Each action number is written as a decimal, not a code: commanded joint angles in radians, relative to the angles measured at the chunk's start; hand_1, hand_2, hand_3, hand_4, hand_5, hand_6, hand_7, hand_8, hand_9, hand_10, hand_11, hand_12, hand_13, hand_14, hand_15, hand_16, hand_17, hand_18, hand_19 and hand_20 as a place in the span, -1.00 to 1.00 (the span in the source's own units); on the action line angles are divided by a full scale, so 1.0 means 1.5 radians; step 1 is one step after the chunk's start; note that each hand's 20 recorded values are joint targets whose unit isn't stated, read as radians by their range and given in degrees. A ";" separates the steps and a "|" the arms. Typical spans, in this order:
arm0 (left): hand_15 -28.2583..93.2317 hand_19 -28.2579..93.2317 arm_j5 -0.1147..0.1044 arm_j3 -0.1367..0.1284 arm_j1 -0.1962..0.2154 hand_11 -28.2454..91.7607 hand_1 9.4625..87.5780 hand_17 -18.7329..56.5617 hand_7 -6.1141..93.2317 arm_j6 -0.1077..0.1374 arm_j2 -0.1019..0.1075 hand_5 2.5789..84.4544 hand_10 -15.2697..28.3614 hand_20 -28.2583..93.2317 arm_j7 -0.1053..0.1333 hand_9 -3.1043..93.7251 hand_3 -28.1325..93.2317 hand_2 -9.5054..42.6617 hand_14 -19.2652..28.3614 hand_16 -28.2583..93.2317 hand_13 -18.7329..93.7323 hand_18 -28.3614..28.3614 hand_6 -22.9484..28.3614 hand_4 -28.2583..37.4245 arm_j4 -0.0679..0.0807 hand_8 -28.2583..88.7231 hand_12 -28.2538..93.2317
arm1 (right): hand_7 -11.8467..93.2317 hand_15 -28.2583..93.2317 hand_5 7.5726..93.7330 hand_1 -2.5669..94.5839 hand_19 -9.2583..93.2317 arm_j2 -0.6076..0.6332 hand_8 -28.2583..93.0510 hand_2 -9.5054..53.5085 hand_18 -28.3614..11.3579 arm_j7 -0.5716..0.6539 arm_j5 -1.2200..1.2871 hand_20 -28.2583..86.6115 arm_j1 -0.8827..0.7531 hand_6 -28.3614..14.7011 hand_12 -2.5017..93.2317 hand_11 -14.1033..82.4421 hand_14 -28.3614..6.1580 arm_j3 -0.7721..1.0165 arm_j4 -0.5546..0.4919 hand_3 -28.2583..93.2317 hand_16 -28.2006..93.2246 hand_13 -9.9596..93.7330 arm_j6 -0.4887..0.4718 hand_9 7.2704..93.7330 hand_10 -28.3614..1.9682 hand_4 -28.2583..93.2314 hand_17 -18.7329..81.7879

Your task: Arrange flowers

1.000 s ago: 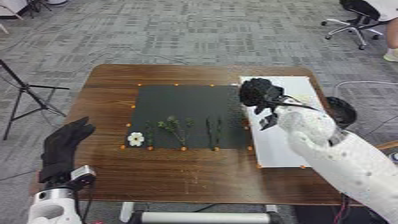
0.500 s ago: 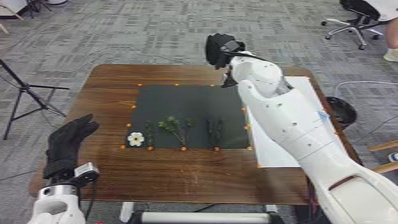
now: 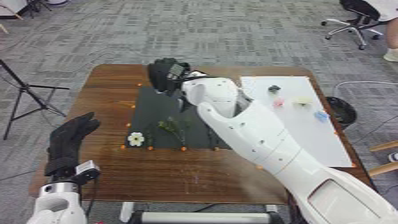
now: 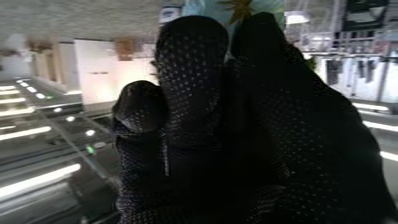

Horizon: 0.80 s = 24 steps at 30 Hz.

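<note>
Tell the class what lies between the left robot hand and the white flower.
In the head view, a bare stretch of brown table lies between the left robot hand and the white flower, with an orange marker close by the flower.

The right hand, in a black glove with a fine dotted texture, extended with its fingers grouped closely together. A pale blue flower was positioned at the fingertips, pinched between them and partly hidden behind the glove. A brown, star-shaped piece was located at the middle of the petals. Beyond the hand, the background comprised a grey floor, an upright white panel and rows of bright light strips. Background detail was blurred.
</note>
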 commanded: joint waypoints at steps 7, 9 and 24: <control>-0.26 -0.42 -0.017 0.006 -0.011 -0.16 -0.66 -0.19 -0.55 0.007 0.004 0.26 0.35 -0.18 0.010 0.23 0.64 -0.27 0.53 -0.51 0.19 0.40 -0.06 -1.00 0.005 -0.65 -0.29 | -0.34 0.19 0.58 0.32 0.75 -0.022 -0.42 -1.00 -0.36 -0.038 -0.017 0.46 -0.046 0.46 -0.30 -0.64 0.37 -0.016 -0.004 0.39 0.03 0.78 -0.019 0.82 0.27 -0.76 0.31; -0.25 -0.42 -0.016 0.009 -0.016 -0.16 -0.66 -0.20 -0.55 0.004 0.003 0.26 0.35 -0.18 0.011 0.23 0.64 -0.27 0.53 -0.51 0.19 0.40 -0.06 -1.00 0.007 -0.65 -0.29 | -0.34 0.19 0.58 0.31 0.75 -0.031 -0.43 -1.00 -0.35 -0.034 -0.011 0.46 -0.053 0.46 -0.33 -0.65 0.37 -0.012 0.005 0.39 0.03 0.78 0.006 0.80 0.30 -0.76 0.31; -0.25 -0.42 -0.015 0.020 -0.035 -0.17 -0.67 -0.20 -0.55 0.000 0.003 0.27 0.36 -0.18 0.014 0.23 0.63 -0.18 0.54 -0.50 0.19 0.40 -0.06 -1.00 0.017 -0.65 -0.29 | -0.37 0.20 0.57 0.27 0.82 -0.017 -0.52 -0.95 -0.30 0.028 0.035 0.41 -0.084 0.56 -0.61 -0.64 0.44 -0.055 -0.020 0.37 0.02 0.83 0.059 0.67 0.45 -0.78 0.35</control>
